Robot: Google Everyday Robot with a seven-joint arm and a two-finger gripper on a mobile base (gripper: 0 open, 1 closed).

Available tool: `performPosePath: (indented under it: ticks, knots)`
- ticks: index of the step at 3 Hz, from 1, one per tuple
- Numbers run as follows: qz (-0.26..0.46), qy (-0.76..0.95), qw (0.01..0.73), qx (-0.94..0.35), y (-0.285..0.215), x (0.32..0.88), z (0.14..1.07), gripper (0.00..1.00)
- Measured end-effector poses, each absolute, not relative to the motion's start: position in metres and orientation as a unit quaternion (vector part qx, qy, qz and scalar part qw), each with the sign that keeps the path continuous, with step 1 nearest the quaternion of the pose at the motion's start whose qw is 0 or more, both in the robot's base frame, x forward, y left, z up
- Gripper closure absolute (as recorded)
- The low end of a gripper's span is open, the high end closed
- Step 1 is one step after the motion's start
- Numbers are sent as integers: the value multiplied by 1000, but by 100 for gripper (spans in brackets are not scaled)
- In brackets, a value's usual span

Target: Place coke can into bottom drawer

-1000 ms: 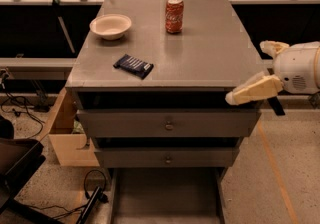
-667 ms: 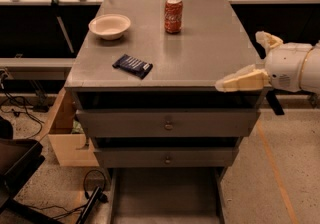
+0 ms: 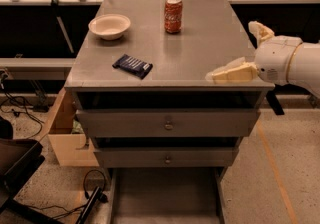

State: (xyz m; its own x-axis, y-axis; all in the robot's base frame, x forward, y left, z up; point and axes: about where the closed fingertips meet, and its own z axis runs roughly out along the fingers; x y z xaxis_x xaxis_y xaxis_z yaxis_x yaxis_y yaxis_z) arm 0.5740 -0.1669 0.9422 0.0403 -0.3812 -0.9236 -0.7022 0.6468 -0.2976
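The coke can (image 3: 173, 14) stands upright at the back middle of the grey cabinet top (image 3: 200, 48). The bottom drawer (image 3: 165, 199) is pulled out at the foot of the cabinet, and its flat grey floor is bare. My gripper (image 3: 245, 52) is at the cabinet top's right edge, well to the right of the can and nearer the front. It is open and empty, with one cream finger (image 3: 231, 73) pointing left over the front right corner and the other (image 3: 260, 31) further back.
A cream bowl (image 3: 109, 26) sits at the back left of the top. A dark snack packet (image 3: 132, 65) lies front left. The two upper drawers (image 3: 167, 124) with round knobs are shut. A cardboard box (image 3: 64, 133) stands left of the cabinet, with cables on the floor.
My gripper has moved left and a little up, from beside the cabinet's right edge to over its front right corner. The can, bowl and packet have not moved.
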Motion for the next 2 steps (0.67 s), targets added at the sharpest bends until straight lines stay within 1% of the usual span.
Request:
performPosePath:
  ticks: [1, 2]
  knots:
    - [147, 676, 604, -395, -157, 583, 941, 0]
    - [184, 664, 612, -387, -131, 614, 938, 0]
